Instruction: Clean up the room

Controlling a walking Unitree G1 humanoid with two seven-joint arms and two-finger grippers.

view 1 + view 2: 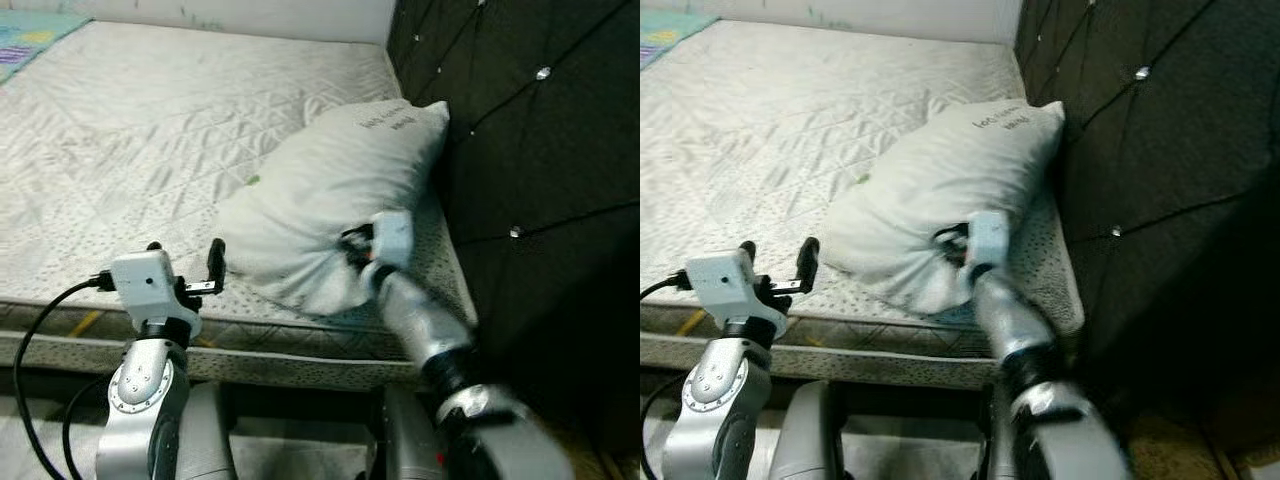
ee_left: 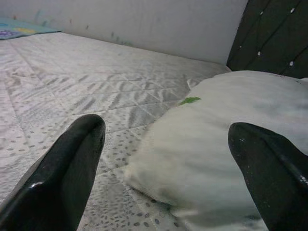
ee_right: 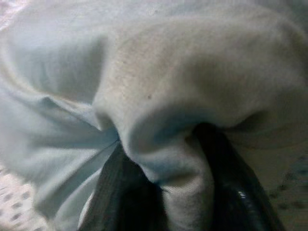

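Now the white pillow [image 1: 330, 190] is lying on the mattress [image 1: 150, 130], leaning against the dark headboard [image 1: 530, 150]. Its near corner is bunching between the right tool [image 3: 163, 192], which is pinching it. Beside the pillow, the left tool [image 2: 168, 168] is hovering spread.

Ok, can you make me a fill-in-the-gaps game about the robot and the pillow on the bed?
1. The right gripper is pinching a fold of the white ____.
2. The left gripper has its fingers ____, with nothing between them.
3. The pillow lies on the mattress, its far end against the dark ____.
4. A tiny ____ speck sits on the pillow.

Missing words: pillow; open; headboard; green
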